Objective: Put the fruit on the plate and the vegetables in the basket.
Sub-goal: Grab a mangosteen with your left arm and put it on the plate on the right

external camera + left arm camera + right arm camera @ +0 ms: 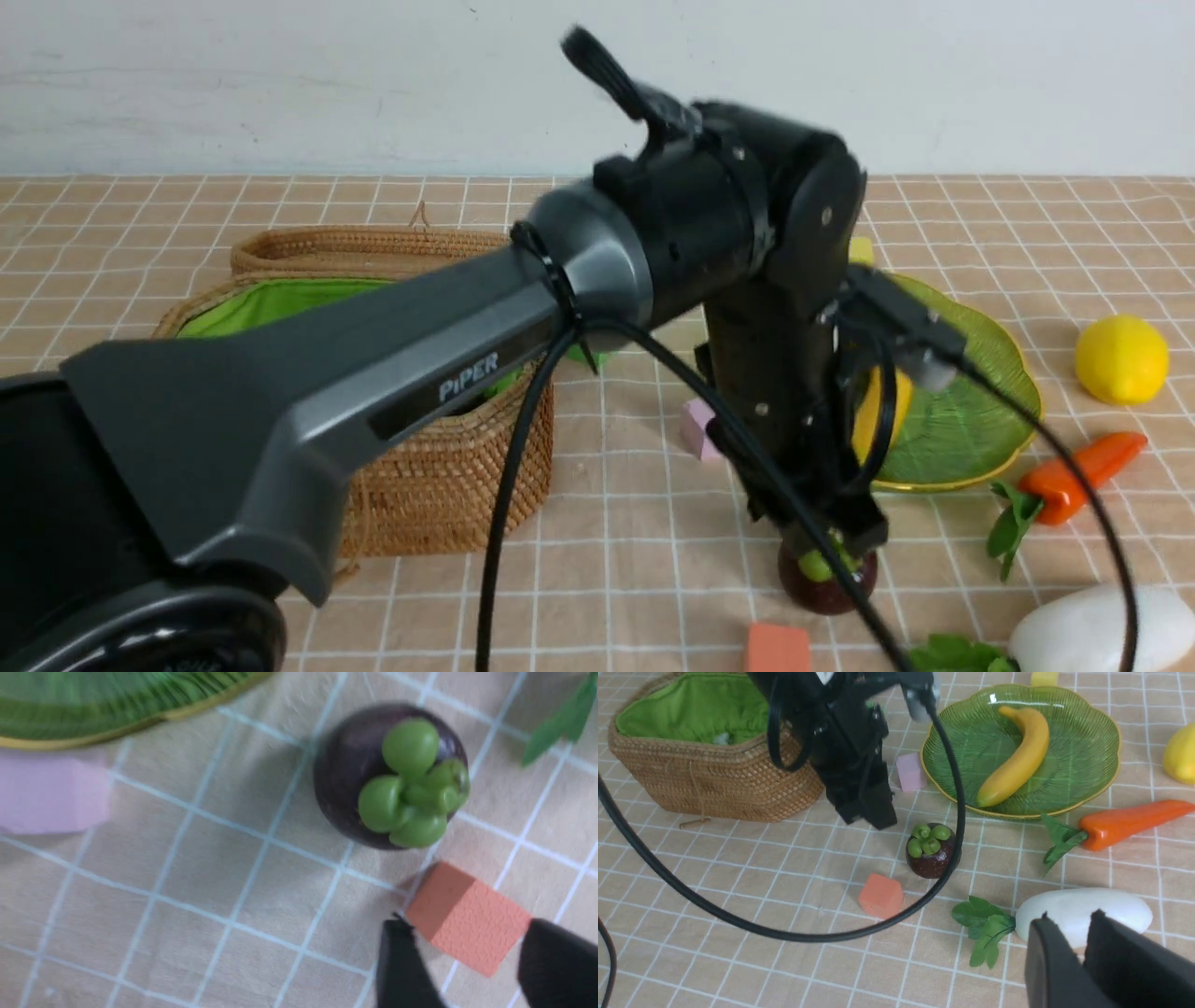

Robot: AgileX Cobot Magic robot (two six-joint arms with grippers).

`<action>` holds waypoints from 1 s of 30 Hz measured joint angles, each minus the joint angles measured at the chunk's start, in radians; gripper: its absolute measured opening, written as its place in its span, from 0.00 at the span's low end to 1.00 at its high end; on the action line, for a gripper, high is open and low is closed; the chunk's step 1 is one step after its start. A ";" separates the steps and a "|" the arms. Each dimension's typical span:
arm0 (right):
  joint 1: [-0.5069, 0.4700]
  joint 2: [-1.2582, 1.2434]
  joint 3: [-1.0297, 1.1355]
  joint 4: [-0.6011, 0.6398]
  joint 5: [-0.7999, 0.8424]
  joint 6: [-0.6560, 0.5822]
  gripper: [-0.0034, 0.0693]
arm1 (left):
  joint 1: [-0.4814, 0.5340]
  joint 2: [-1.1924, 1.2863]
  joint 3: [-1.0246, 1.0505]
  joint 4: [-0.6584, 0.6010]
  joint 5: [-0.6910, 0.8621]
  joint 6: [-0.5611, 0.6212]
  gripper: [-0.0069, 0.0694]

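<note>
In the front view the left arm (392, 373) reaches from the near left across the desk (653, 560), its wrist pointing down right of centre. The left jaws hang just over the mangosteen (805, 586), which stands on the desk near the front; I cannot tell from here how they stand. The basket (439, 467) sits to the left behind the arm, its green lining showing. The plate (990, 373) lies to the right. The lemon (1120, 359) rests on the desk further right, apart from the plate. The carrot (1083, 467) lies on the desk just nearer than the plate's right rim. The radish (1092, 635) fills the near right corner.

The left wrist view shows the left jaws apart and holding nothing. An orange cube (467, 917) lies on the desk between the two black tips. The mangosteen (387, 774) stands beside that cube, green lobes upward, untouched. A pink cube (51, 793) sits beside the plate's gold rim (117, 730).

In the right wrist view the right jaws are partly open, with nothing in them, above the desk just nearer than the radish (1083, 910). The banana (1017, 756) lies on the plate (1092, 779). The mangosteen (931, 854), carrot (1129, 821) and lemon (1181, 753) all rest on the desk. No vegetable can be made out in the basket (714, 788).
</note>
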 joint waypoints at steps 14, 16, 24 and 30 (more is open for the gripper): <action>0.000 -0.008 0.000 0.005 0.024 0.000 0.22 | -0.030 0.092 0.023 0.009 -0.265 -0.033 0.97; 0.000 -0.008 0.000 0.007 0.031 0.000 0.22 | -0.030 0.130 0.023 0.027 -0.268 -0.034 0.96; 0.000 -0.008 0.000 0.007 0.047 0.000 0.22 | -0.030 0.183 0.026 0.090 -0.263 -0.099 0.78; 0.000 -0.008 0.000 0.002 0.048 -0.001 0.22 | -0.030 0.142 0.007 0.113 -0.129 -0.138 0.78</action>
